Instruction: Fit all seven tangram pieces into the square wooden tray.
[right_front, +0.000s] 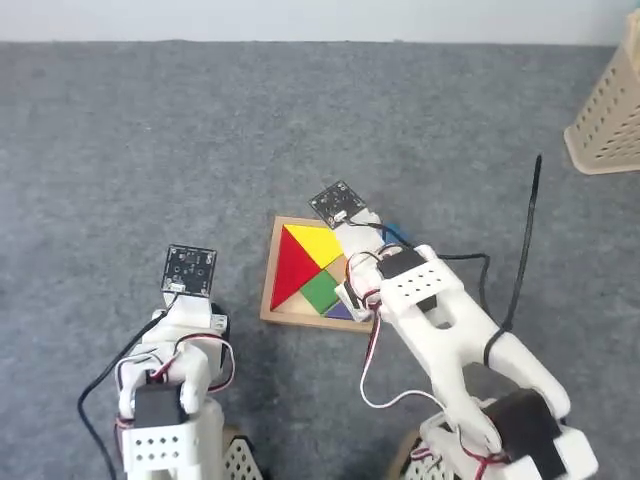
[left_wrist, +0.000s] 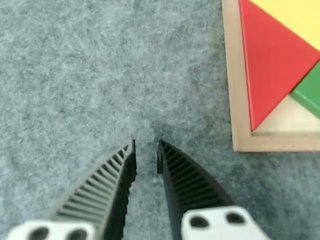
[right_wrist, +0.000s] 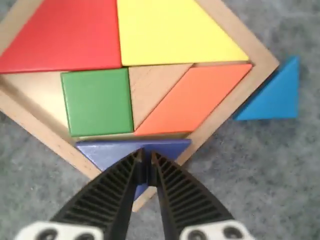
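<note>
The square wooden tray (right_front: 267, 290) lies on grey carpet. In it sit a red triangle (right_wrist: 70, 37), a yellow triangle (right_wrist: 170, 32), a green square (right_wrist: 97, 100) and an orange parallelogram (right_wrist: 195, 97). Bare wood shows between the green square and the orange piece, and beside the green square. My right gripper (right_wrist: 146, 159) is nearly shut just above a purple triangle (right_wrist: 112, 150), which lies across the tray's near rim. A blue triangle (right_wrist: 275, 95) rests on the carpet just outside the tray. My left gripper (left_wrist: 146, 146) stands over bare carpet to the tray's left, fingers nearly together, holding nothing.
A beige perforated basket (right_front: 608, 110) stands at the far right edge. A black cable (right_front: 525, 250) rises behind the right arm. Open carpet stretches left of and beyond the tray.
</note>
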